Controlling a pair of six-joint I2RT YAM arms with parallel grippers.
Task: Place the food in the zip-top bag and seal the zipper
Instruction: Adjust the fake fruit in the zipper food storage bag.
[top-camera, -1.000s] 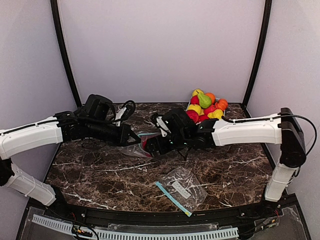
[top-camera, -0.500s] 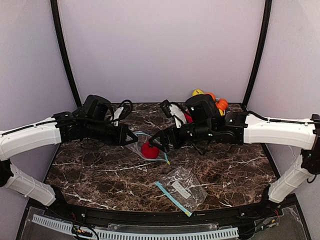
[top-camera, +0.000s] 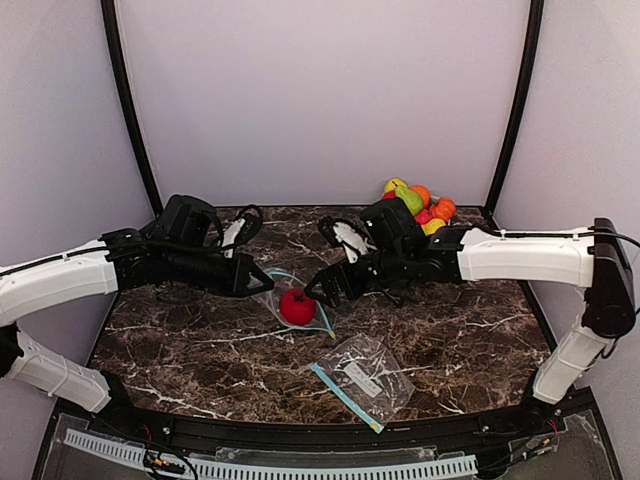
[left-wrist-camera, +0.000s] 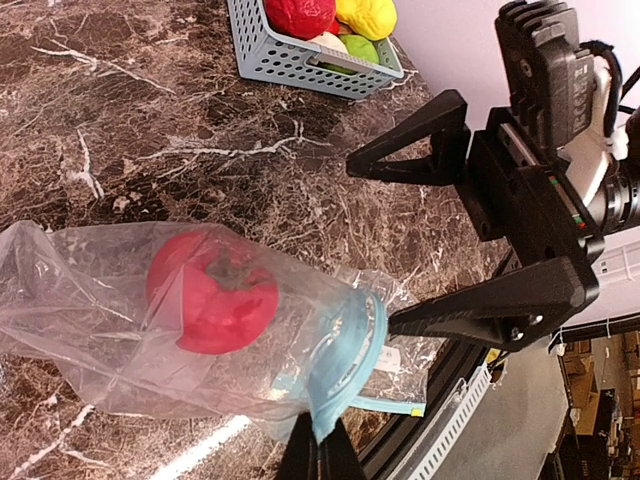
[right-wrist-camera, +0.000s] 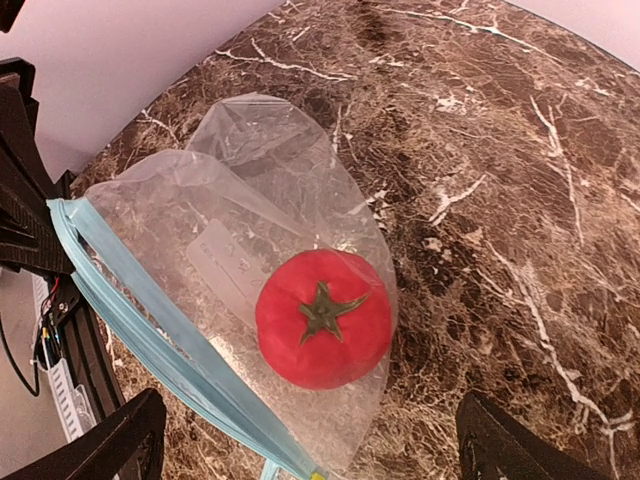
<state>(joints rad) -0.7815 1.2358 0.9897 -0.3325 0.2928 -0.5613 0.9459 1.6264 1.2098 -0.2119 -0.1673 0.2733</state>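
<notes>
The bag (left-wrist-camera: 90, 300), red tomato (left-wrist-camera: 212, 295) inside, is pinched by the left fingers (left-wrist-camera: 340, 462).

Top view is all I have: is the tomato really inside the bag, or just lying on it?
Observer: Inside. The right wrist view shows the tomato under the clear film of the bag, past the blue zipper.
Operator: Does the left gripper have the bag?
Observer: Yes. In the left wrist view the left gripper is shut on the zipper's rim.
Operator: And the right gripper?
Observer: The left wrist view shows the right gripper wide open, with nothing between its fingers.
</notes>
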